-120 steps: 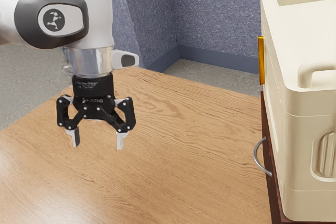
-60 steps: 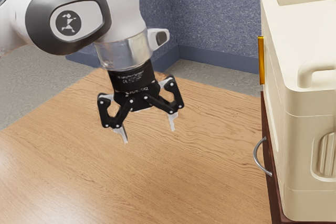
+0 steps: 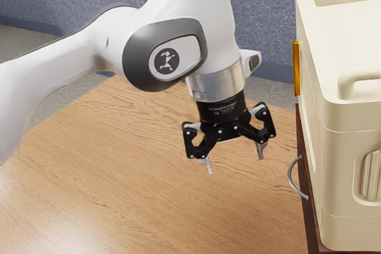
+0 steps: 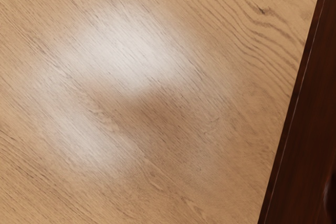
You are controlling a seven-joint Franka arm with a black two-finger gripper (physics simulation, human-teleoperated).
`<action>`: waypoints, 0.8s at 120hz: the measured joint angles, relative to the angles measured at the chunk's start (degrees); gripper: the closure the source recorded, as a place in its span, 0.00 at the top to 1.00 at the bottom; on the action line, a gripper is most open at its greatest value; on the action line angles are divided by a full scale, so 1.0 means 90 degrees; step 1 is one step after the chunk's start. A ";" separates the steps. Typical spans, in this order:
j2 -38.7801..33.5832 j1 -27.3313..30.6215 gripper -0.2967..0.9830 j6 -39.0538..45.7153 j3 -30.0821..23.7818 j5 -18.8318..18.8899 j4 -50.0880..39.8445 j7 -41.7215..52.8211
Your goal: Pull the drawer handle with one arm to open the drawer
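Observation:
My gripper (image 3: 236, 166) is open above the wooden table, pointing down with a slight tilt, nothing between its fingers. Toward the exterior view's right, a curved silver handle (image 3: 290, 176) is fixed to the dark reddish-brown drawer cabinet (image 3: 305, 191). A gap separates the gripper from that handle. The drawer front looks flush with the cabinet. In the wrist view, the dark wood of the cabinet (image 4: 307, 114) stands beside the table surface.
A large cream case (image 3: 342, 165) with raised handles sits on top of the cabinet, a yellow strip (image 3: 296, 68) on its side. The wood-grain table (image 3: 149, 194) extends under the arm. Blue-grey walls (image 3: 238, 16) rise behind.
My arm and gripper have travelled toward the exterior view's right, nearer the cabinet, and the hand has tilted slightly. The gripper has stayed open; handle and cabinet have not moved.

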 joint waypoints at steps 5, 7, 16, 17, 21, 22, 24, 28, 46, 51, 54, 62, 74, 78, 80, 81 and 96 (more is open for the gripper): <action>0.0079 0.0029 0.77 0.0028 -0.0006 0.0000 0.0071 -0.0002; 0.0097 0.0048 0.77 0.0044 -0.0009 -0.0001 0.0086 -0.0003; 0.0128 0.0150 0.77 0.0129 -0.0062 -0.0001 0.0084 0.0006; 0.0129 0.0157 0.77 0.0138 -0.0069 -0.0001 0.0081 0.0008; 0.0137 0.0161 0.77 0.0185 -0.0086 -0.0001 0.0065 0.0016; 0.0137 0.0157 0.77 0.0197 -0.0089 -0.0001 0.0059 0.0018; 0.0137 0.0140 0.77 0.0219 -0.0094 -0.0001 0.0050 0.0022; 0.0121 0.0085 0.77 0.0265 -0.0100 0.0001 0.0011 0.0030; 0.0034 -0.0144 0.77 0.0467 -0.0108 0.0012 -0.0175 0.0063; 0.0040 -0.0165 0.77 0.0511 -0.0114 0.0011 -0.0186 0.0073; 0.0050 -0.0159 0.77 0.0536 -0.0134 0.0009 -0.0190 0.0078; 0.0056 -0.0174 0.77 0.0618 -0.0164 0.0009 -0.0197 0.0091; 0.0063 -0.0214 0.77 0.0708 -0.0174 0.0006 -0.0199 0.0108; 0.0051 -0.0235 0.77 0.0739 -0.0175 0.0003 -0.0233 0.0113; 0.0040 -0.0245 0.77 0.0758 -0.0176 0.0001 -0.0268 0.0116; 0.0031 -0.0251 0.77 0.0770 -0.0176 0.0001 -0.0296 0.0117; -0.0208 -0.0292 0.77 0.0988 -0.0177 0.0003 -0.0705 0.0133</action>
